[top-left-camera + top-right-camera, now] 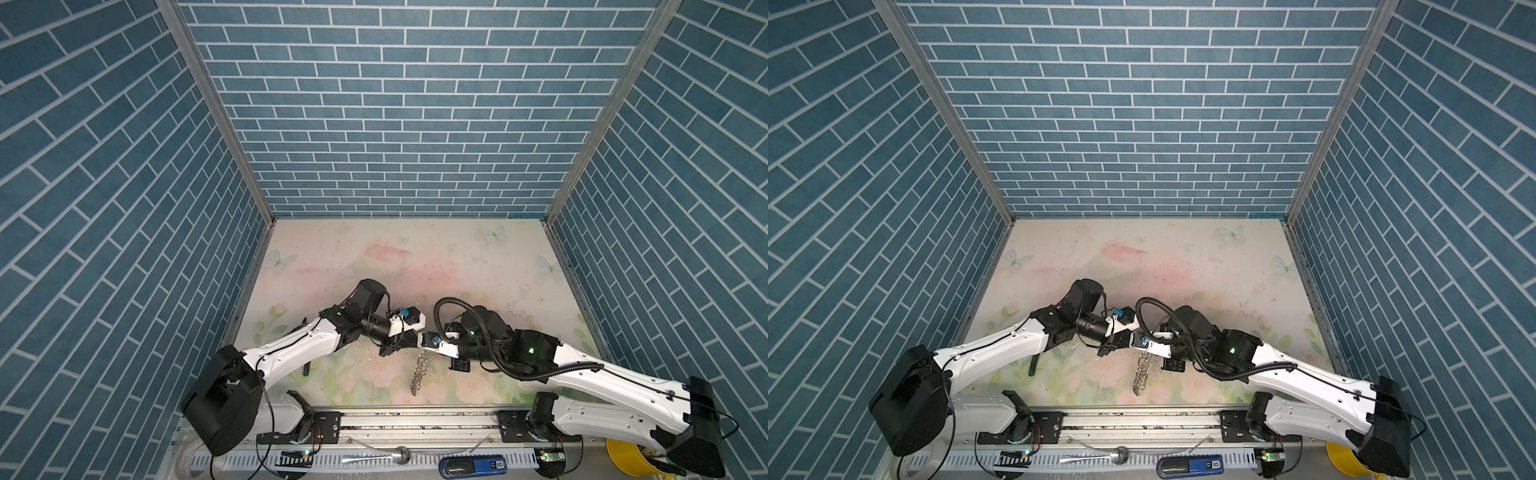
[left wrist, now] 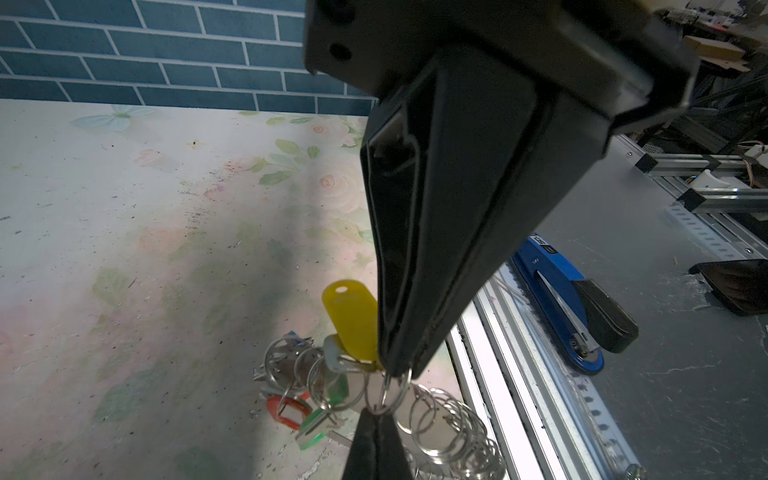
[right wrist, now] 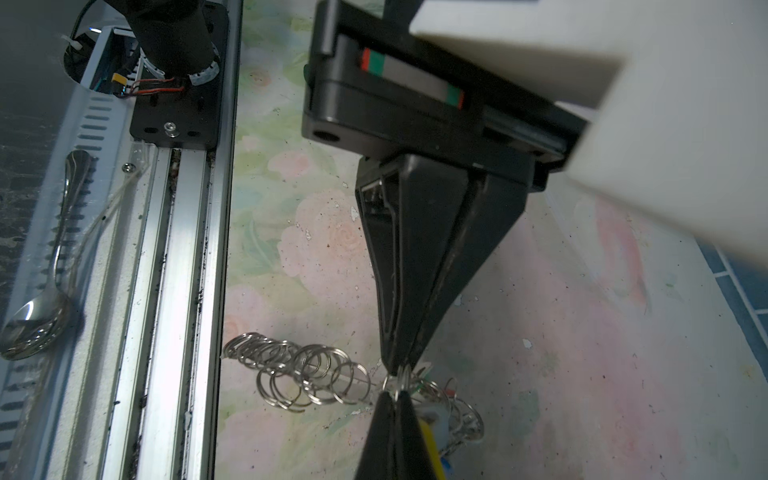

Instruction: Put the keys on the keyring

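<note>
The keyring shows as a chain of silver rings (image 1: 419, 372) (image 1: 1142, 372) hanging down to the mat below the two grippers, which meet tip to tip over the table's front middle. My left gripper (image 2: 395, 372) is shut on a ring at the chain's top. My right gripper (image 3: 400, 366) is shut on the same spot from the opposite side. The keys (image 2: 332, 365) hang in a bunch on rings beside the pinch, with a yellow tag (image 2: 351, 318), a red tag (image 2: 286, 411) and a green tag (image 2: 316, 426). In both top views the keys are hidden under the grippers.
An aluminium rail (image 1: 415, 419) runs along the table's front edge. Beyond it lie a spoon (image 1: 374, 457), a blue stapler (image 1: 473, 463) and a yellow tub (image 1: 627, 457). Blue brick walls (image 1: 395, 124) close in the back and both sides.
</note>
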`<state>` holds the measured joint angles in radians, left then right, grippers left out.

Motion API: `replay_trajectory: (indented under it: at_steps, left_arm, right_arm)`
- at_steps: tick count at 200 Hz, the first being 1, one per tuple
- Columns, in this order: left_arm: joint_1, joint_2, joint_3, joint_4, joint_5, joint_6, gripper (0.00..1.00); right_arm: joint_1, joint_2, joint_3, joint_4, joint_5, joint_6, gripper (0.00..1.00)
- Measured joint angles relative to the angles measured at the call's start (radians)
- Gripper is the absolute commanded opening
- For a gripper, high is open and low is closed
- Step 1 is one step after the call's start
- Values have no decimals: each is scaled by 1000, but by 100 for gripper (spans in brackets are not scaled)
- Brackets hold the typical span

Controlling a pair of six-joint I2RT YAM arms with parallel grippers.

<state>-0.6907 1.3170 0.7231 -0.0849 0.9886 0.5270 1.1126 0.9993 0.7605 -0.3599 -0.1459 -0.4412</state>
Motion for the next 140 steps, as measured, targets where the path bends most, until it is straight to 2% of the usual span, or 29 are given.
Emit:
replay_trajectory:
  at_steps: [140]
  left_arm:
    - [18, 0, 0, 35, -23, -41, 0]
  right_arm:
    - [26, -32, 15, -127, -8, -32, 0]
